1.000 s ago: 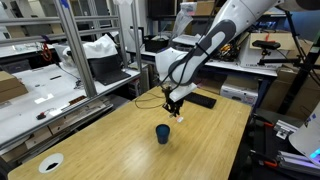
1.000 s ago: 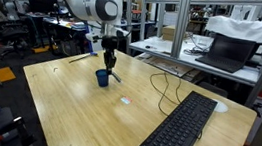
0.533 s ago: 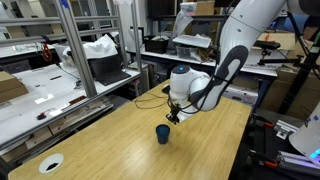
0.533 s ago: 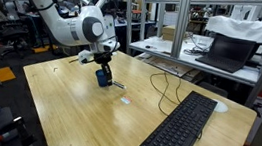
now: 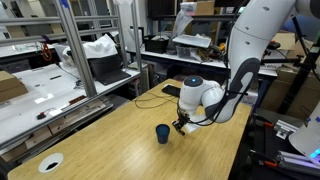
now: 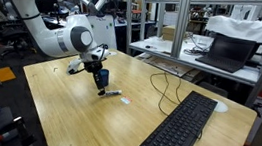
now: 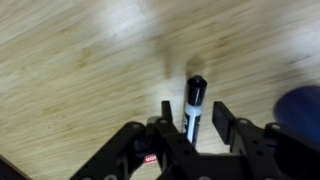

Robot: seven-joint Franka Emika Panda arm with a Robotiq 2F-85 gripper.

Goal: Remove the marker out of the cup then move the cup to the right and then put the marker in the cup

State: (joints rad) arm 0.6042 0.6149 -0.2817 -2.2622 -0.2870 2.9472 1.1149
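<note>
Two fingers: the gripper [image 7: 194, 112] is being held low over the table, its fingers [image 7: 224, 118] being spread slightly wider than the marker. A thin gap is being shown on the 3 o'clock side. A gap is being shown on the 9 o'clock side too.
Marker: the marker [image 7: 195, 95] is being framed between the fingers in the wrist view, its dark cap being pointed toward 12 o'clock and its white body toward 6 o'clock. In an exterior view the marker [image 6: 113, 93] is being seen lying flat on the wood, outside the cup, at 4 o'clock of the gripper [image 6: 100, 85].
Cup: the cup [image 7: 300, 105] is being caught as a blurred dark blue shape at 3 o'clock of the marker, at the wrist view's edge. In an exterior view the cup [image 5: 162, 133] is being shown upright, just beside the gripper [image 5: 181, 126], at its 9 o'clock.
Arm: the white arm [image 5: 235, 85] is being bent down toward the gripper from 1 o'clock.
Table: the wooden table [image 5: 100, 140] is being used as the support for marker and cup.
Disc: a flat white disc [image 5: 50, 162] with a dark centre is being seen at 8 o'clock of the cup, well apart, near the table's corner.
Keyboard: a black keyboard [image 6: 179, 129] is being seen at 4 o'clock of the marker, well apart.
Cable: a black cable [image 6: 162, 85] is being seen looped on the wood at 2 o'clock of the marker.
Laptop: a laptop [image 6: 225, 49] is being seen on a farther bench, at 2 o'clock of the keyboard.
</note>
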